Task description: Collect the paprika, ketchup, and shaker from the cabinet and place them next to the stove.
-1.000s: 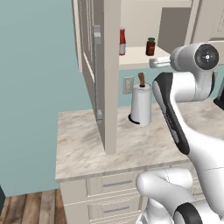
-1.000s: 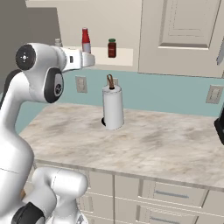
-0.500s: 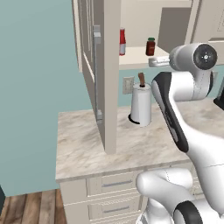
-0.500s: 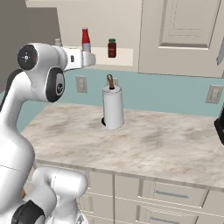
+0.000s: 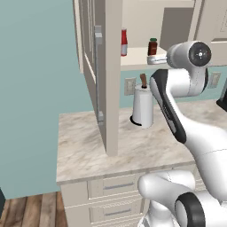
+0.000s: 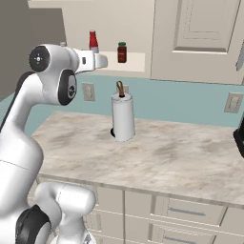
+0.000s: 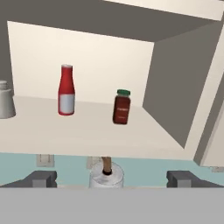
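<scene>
Claw [image 7: 111, 177] spread wide, empty, level with the cabinet [image 7: 183, 87] shelf; paprika [image 7: 121, 107] upright straight ahead, ketchup [image 7: 66, 90] and shaker [image 7: 5, 99] further left.

The white arm [image 6: 28, 124] rises, elbow bent, its hand held about level at shelf height, jaws spread wide and empty.

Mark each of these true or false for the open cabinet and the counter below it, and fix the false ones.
1. The ketchup lies on its side on the shelf. False: it stands upright.
2. The paprika stands apart from the ketchup. True.
3. The gripper is shut on the shaker. False: its jaws are open and empty, short of the shelf.
4. A paper towel roll stands on the counter below the cabinet. True.
</scene>
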Controlling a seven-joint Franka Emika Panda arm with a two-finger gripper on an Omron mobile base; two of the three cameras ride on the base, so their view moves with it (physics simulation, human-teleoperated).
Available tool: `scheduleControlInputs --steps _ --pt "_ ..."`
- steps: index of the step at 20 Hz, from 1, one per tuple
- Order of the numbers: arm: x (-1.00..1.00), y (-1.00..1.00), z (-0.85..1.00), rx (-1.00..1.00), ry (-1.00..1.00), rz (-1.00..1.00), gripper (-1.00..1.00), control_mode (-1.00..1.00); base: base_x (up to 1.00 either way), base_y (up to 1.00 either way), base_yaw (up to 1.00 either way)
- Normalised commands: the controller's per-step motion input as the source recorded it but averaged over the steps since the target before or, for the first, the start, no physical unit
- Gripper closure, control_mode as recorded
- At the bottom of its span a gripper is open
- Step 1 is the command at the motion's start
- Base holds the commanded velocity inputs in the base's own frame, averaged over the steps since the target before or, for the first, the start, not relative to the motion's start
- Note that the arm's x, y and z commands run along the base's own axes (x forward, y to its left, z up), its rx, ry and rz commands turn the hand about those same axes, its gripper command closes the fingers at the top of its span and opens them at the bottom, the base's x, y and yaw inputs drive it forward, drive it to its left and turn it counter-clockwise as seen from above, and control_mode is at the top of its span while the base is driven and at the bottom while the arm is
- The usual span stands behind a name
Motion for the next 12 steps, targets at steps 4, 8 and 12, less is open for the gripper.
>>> scheduleControlInputs --steps 4,8,12 --pt "0.45 0.00 0.00 0.00 0.00 0.00 -1.00 -1.00 0.00 0.00 0.00" --pt "0.29 0.00 0.00 0.00 0.00 0.00 -1.00 -1.00 0.00 0.00 0.00" --pt "0.45 -0.20 -0.03 0.03 0.07 0.00 -1.00 -1.00 0.00 0.00 0.00"
